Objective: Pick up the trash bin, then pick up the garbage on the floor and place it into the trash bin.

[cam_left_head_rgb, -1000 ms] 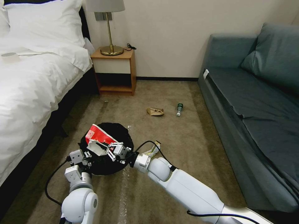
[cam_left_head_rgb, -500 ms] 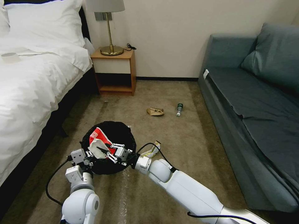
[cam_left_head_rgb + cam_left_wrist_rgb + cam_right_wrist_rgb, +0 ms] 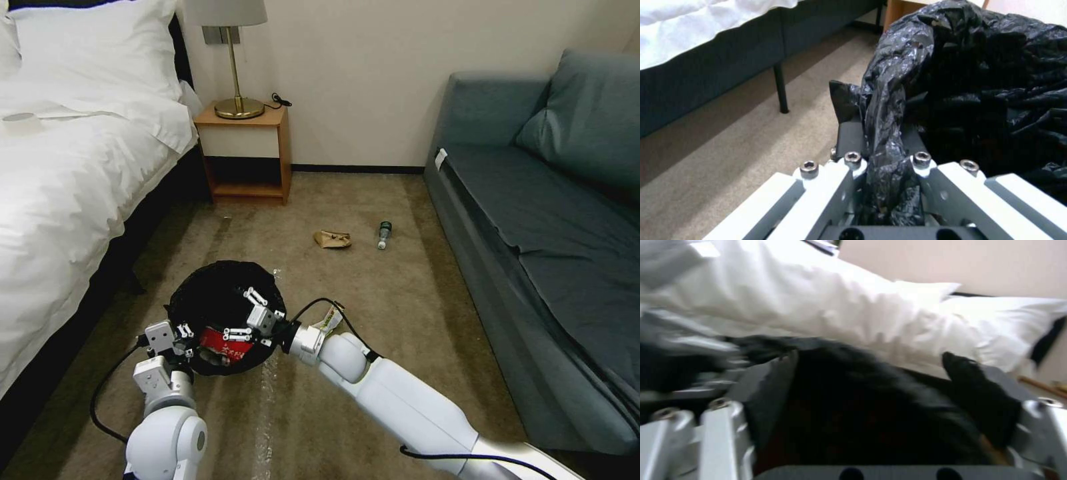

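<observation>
Over the mouth of the trash bin [image 3: 220, 300], our right claw [image 3: 243, 319] now sits with its fingers spread apart and nothing between them. A second ago we were carrying the red-and-white wrapper [image 3: 223, 339] right at the rim; half a second ago it was tipping in; now it lies low inside the black bag, just under the open fingers. So we judge the first piece of garbage delivered.

Our left claw [image 3: 882, 156] is clamped on a bunched fold of the bag at the bin's near rim, and the bin has stayed in much the same spot beside the bed [image 3: 60, 167], held off the carpet as far as we can tell.

Three pieces are left on the floor. The gold-and-black wrapper [image 3: 328, 319] lies just beyond our right forearm, near the bin. The brown paper bag [image 3: 332, 238] and the small bottle [image 3: 383, 234] lie side by side farther off, between the nightstand [image 3: 247, 153] and the sofa [image 3: 533, 220]. Roughly a quarter of the pickup looks done.
</observation>
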